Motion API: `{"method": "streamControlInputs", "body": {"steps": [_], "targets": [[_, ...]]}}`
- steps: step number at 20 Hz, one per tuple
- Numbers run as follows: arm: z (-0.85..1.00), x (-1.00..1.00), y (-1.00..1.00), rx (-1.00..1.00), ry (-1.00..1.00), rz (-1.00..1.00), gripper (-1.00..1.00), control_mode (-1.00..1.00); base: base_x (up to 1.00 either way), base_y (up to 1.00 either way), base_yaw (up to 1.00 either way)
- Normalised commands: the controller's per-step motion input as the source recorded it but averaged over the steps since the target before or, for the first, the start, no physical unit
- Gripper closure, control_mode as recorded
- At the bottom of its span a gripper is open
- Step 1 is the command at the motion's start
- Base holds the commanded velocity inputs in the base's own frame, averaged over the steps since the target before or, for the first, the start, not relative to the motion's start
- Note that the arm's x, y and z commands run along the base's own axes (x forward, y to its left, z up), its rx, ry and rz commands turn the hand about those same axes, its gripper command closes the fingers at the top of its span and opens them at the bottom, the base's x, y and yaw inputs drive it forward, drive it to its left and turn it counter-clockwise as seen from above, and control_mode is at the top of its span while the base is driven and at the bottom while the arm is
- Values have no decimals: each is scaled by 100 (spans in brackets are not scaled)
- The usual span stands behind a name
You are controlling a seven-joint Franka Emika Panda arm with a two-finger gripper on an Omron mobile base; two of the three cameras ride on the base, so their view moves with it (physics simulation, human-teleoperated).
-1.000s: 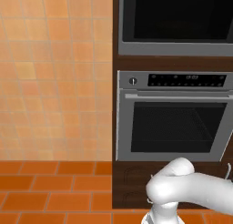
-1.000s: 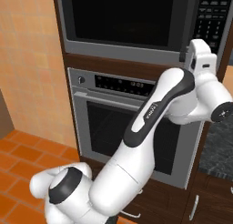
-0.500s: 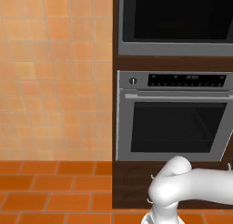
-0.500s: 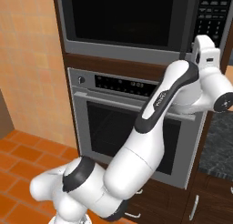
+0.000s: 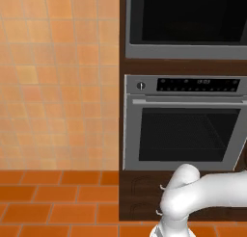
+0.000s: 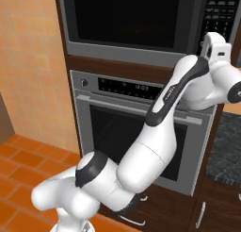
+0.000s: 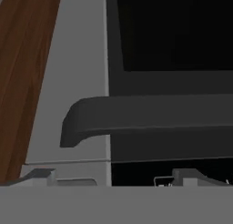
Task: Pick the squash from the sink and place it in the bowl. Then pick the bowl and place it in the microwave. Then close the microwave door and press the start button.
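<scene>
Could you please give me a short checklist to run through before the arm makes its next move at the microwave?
1. The end effector is open: ok, its tips stand wide apart.
2. The end effector is empty: ok, nothing sits between the tips.
3. The dark handle is within the grasp: not ok, it lies ahead of the tips, not between them.
4. The microwave door is open for loading: not ok, it is shut.
5. The squash is in the bowl: cannot tell.
</scene>
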Motion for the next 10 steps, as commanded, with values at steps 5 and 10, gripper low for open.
{"method": "streamControlInputs", "body": {"steps": [5,10], "targets": [[-10,26,-17,5,11,0,-100,-100,0,0,0],[-42,-3,1,5,9,0,-100,-100,0,0,0]]}}
